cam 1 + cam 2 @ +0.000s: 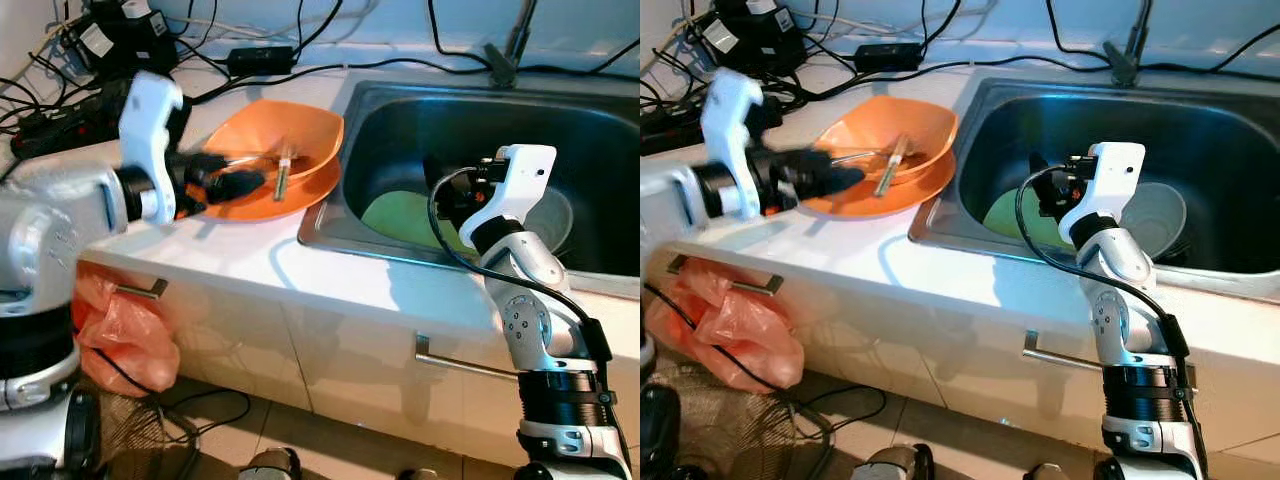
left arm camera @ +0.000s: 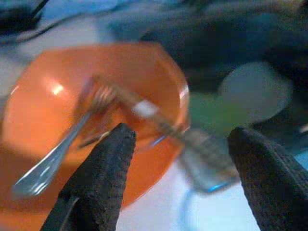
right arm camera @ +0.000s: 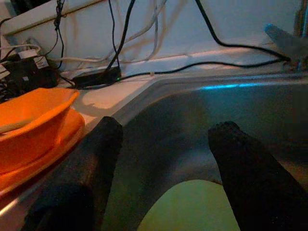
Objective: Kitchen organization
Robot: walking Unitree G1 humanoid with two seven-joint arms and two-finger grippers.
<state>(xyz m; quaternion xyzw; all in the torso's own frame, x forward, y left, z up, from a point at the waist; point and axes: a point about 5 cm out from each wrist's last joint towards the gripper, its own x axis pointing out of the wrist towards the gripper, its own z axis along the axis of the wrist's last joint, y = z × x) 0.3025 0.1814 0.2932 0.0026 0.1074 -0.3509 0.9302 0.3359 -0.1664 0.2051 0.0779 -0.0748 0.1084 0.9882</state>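
An orange bowl (image 1: 285, 135) rests on an orange plate (image 1: 270, 205) on the white counter, left of the sink (image 1: 330, 232). A metal fork (image 2: 62, 149) and a wooden-handled utensil (image 1: 283, 170) lie in the bowl. My left gripper (image 1: 235, 183) hovers open at the bowl's near-left rim, its fingers pointing into it. Down in the sink lie a green plate (image 1: 400, 215) and a pale bowl (image 1: 552, 215). Over the green plate's edge, my right gripper (image 3: 168, 130) stands open and holds nothing.
Black cables and power adapters (image 1: 110, 40) crowd the counter's back left. The faucet base (image 1: 508, 55) stands behind the sink. An orange plastic bag (image 1: 125, 335) hangs from a drawer handle (image 1: 150, 290) below the counter. A fan grille (image 1: 130, 435) sits on the floor.
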